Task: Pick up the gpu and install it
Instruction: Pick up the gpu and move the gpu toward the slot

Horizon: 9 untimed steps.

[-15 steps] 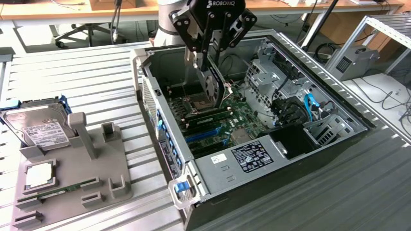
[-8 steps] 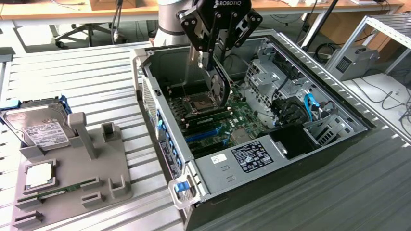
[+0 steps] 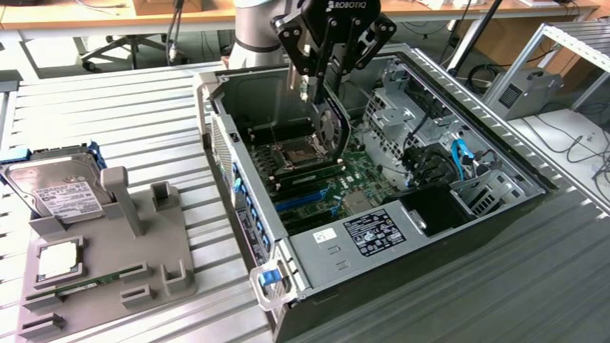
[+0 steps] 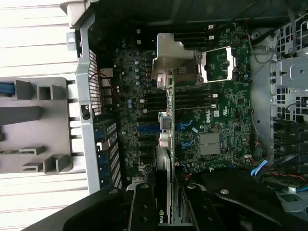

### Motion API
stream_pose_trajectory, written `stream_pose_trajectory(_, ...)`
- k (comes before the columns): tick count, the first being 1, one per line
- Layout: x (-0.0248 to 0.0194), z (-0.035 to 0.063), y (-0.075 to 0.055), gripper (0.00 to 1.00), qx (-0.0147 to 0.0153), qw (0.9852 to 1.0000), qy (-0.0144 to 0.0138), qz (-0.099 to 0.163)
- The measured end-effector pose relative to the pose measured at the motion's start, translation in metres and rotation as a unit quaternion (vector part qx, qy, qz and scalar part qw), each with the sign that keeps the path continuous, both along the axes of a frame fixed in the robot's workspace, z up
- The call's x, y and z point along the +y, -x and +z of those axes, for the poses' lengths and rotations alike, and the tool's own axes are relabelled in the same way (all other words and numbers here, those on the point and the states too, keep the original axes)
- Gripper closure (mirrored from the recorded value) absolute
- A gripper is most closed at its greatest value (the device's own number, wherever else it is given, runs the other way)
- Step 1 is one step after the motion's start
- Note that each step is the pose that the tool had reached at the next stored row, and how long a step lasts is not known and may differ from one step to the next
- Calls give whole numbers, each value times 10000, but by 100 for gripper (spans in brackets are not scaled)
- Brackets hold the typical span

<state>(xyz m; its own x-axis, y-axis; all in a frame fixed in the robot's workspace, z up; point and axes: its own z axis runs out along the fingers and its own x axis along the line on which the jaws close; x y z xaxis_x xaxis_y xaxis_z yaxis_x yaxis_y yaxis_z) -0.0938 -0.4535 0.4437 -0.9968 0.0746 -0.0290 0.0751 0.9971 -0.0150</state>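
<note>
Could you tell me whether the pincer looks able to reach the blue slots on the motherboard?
Probably yes: the case is open, the pincer, gripping the gpu, hangs above the board, and nothing appears to cover the blue slots.

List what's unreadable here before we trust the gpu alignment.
- Wrist view: gpu is edge-on, faces hidden; it covers the motherboard slot beneath.
- Exterior view: pincer body cut off by the top edge; gpu's lower edge lost against dark case interior, contact with board unclear.
- Exterior view: hard drive label too small.
</note>
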Motion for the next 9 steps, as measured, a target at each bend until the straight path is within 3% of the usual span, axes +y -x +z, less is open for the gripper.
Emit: stream_pose_trajectory(9,0,-3,-131,74,0,10000,17,0)
